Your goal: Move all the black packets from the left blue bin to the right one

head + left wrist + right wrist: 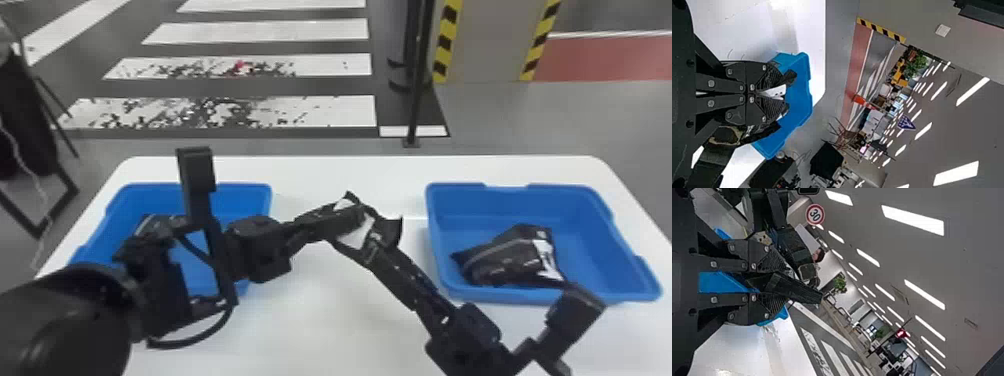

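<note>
Fingers (337, 220) (four) at one packet (392, 231)

In the right wrist view, the number 30 stood in black on a round white sign (815, 214) with a red rim

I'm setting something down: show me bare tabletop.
Bare: the white table's far strip, between both blue rectangular bins, and nearer, between the arms. Crowded: mid-table, where left gripper and right gripper meet at a black packet.

The black arms (465, 330) have a rounded casing (65, 320), looping cable (175, 345) and ribbed fingers (757, 74) with silvery round screws (711, 83).
</note>
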Controlling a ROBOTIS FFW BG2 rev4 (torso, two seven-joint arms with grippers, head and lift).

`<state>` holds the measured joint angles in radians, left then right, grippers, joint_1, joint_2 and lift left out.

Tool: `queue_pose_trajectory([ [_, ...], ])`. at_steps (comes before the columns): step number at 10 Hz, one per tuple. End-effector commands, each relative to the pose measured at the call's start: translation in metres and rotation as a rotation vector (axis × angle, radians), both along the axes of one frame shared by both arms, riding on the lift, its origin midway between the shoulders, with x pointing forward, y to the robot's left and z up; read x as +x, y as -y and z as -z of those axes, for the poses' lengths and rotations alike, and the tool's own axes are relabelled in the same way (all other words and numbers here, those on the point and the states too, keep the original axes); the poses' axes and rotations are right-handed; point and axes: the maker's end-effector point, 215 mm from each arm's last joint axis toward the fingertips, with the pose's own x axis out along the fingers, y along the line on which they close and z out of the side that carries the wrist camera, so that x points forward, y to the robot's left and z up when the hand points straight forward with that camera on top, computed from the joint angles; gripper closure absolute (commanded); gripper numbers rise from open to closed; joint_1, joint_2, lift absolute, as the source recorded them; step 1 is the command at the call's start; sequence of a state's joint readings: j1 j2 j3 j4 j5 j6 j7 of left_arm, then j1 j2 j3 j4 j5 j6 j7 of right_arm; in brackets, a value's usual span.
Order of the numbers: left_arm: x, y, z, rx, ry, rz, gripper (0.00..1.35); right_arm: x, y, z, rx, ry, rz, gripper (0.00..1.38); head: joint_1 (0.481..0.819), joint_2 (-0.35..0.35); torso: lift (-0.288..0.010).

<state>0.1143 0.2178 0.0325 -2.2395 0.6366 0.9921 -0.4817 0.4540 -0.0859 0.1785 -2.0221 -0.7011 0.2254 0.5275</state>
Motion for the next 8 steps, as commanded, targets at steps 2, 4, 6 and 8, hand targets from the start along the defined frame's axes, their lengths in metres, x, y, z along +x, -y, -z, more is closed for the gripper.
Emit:
queue_pose_trajectory([
  [2,-0.001,0.002,-0.003,-0.052,-0.006,-0.012,0.9,0.0,-0.002,-0.005,0.009,0.016,0.0,1.27,0.695,0.061,-0.185],
  [4,-0.003,-0.009,0.007,-0.064,-0.035,-0.043,0.17,0.012,0.015,-0.002,-0.002,0.021,0.034,1.27,0.695,0.064,-0.185],
  [6,-0.001,-0.016,-0.003,-0.063,-0.002,-0.052,0.16,0.04,0.059,0.01,-0.073,0.033,0.106,1.27,0.695,0.05,-0.185],
  [8,-0.003,-0.04,-0.003,-0.052,0.001,-0.101,0.16,0.065,0.129,0.017,-0.188,0.054,0.223,1.27,0.695,-0.006,-0.185],
])
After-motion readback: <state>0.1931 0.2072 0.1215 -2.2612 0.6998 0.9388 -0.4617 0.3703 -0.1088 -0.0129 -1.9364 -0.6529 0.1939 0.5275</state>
